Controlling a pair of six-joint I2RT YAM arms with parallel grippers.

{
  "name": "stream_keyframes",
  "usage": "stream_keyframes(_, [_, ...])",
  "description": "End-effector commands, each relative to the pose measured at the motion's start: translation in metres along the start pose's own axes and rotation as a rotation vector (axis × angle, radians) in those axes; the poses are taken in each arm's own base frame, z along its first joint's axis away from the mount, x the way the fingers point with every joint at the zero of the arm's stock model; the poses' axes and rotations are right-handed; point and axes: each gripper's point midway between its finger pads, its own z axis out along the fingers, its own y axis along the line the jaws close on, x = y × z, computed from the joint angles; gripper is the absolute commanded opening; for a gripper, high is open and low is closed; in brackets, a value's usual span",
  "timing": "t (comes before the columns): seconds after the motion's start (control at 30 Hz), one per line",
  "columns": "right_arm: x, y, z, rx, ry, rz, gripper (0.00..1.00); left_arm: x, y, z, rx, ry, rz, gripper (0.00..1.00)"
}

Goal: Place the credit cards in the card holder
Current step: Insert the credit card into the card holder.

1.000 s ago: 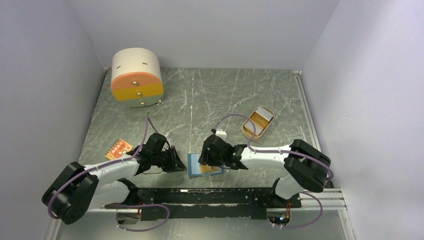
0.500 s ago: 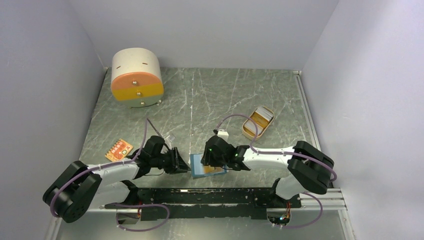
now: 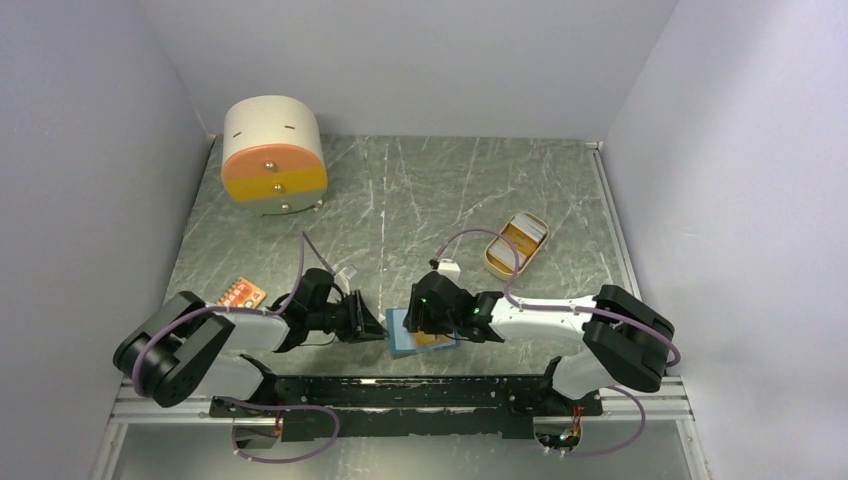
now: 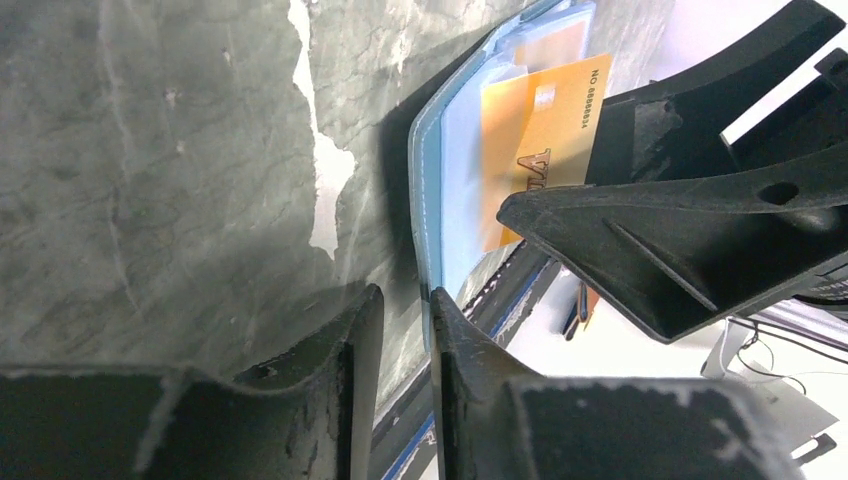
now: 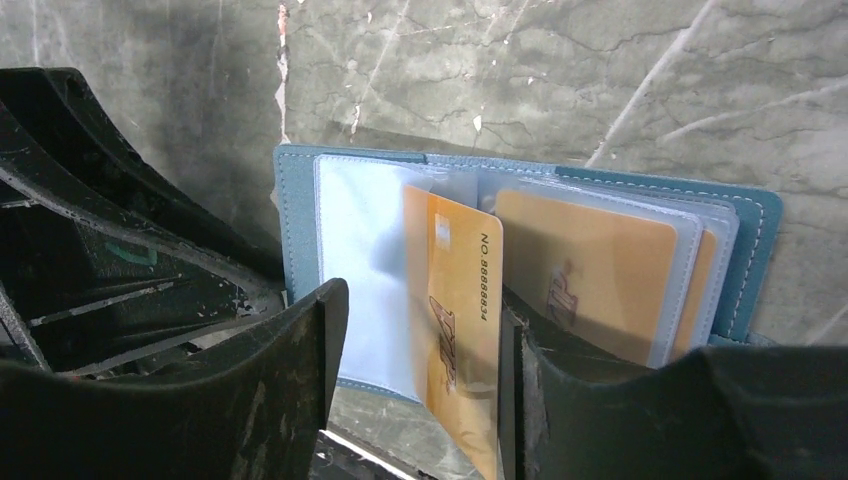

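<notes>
the blue wallet [image 5: 298, 200] lies open on the marbled table [image 3: 420, 190], near its front edge, between the two arms. the right pincer [image 5: 420, 300] is released. its fingers stand well apart on either side of an orange card [image 5: 458, 300], which stands on edge against one finger with its far end under a clear sleeve of the wallet. a second orange card [image 5: 590, 260] sits flat inside the next sleeve. the left pincer [image 4: 405, 298] is at the wallet's left edge with its fingers only a thin slit apart. the cover's edge meets one fingertip, and it cannot be told whether the edge is pinched. a patterned card [image 3: 238, 295] lies on the table well to the left, beside the left arm. an oval tan tray [image 3: 492, 265] beyond the right arm holds more cards [image 3: 522, 233]. a round drawer box [image 3: 273, 150] stands at the far left corner.
</notes>
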Motion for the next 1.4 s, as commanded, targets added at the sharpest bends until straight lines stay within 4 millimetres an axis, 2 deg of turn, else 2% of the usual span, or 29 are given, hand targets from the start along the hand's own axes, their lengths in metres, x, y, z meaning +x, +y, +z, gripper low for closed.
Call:
stream_keyframes(0.0, [0.007, -0.023, -0.004, 0.086, 0.012, -0.041, 0.57, -0.012, -0.029, 0.003, 0.123, -0.014, 0.049, 0.28])
stream_keyframes(0.1, [0.006, -0.025, -0.004, 0.101, 0.011, -0.048, 0.57, -0.011, -0.032, 0.004, 0.151, -0.002, 0.046, 0.26])
stream_keyframes(0.3, [0.005, -0.023, -0.003, 0.091, 0.005, -0.046, 0.57, -0.009, -0.035, 0.007, 0.188, 0.012, 0.04, 0.29])
stream_keyframes(0.5, [0.006, -0.022, -0.001, 0.089, 0.012, -0.045, 0.57, -0.008, -0.026, 0.015, 0.162, 0.035, 0.016, 0.09])
stream_keyframes(0.77, [0.007, -0.029, -0.004, 0.107, 0.01, -0.044, 0.58, -0.003, -0.022, 0.015, 0.171, 0.04, 0.007, 0.09])
stream_keyframes(0.83, [0.008, -0.029, -0.004, 0.109, 0.011, -0.042, 0.58, -0.004, -0.021, 0.015, 0.17, 0.037, 0.009, 0.2])
stream_keyframes(0.97, [0.009, -0.029, -0.004, 0.105, 0.012, -0.038, 0.58, -0.006, -0.02, 0.017, 0.165, 0.028, 0.011, 0.3])
stream_keyframes(1.23, [0.009, -0.027, -0.002, 0.093, 0.012, -0.037, 0.58, -0.008, -0.022, 0.02, 0.187, 0.019, -0.005, 0.35])
stream_keyframes(1.37, [0.009, -0.026, -0.002, 0.088, 0.011, -0.037, 0.58, -0.01, -0.023, 0.023, 0.187, 0.019, -0.008, 0.34])
